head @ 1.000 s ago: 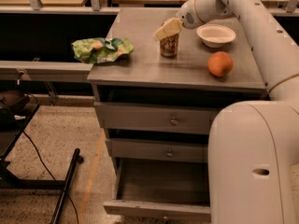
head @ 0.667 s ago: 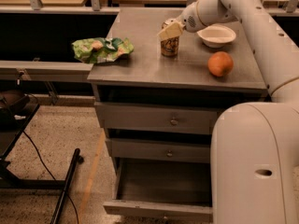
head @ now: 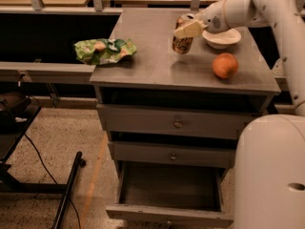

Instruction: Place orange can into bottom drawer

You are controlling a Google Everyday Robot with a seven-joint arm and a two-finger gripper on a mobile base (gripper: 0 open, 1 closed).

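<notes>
Countertop: hand over it clasps orange can.

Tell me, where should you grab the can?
Around its curved side, coming from the right. The can is a smooth round tube, so squeezing opposite walls holds it firmly. The gripper holds it that way now, just above the table.

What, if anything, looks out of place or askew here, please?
The gripper holds the can slightly tilted over the cabinet top. The crumpled green bag overhangs its left edge. The bottom drawer stands open, which suits the task.
</notes>
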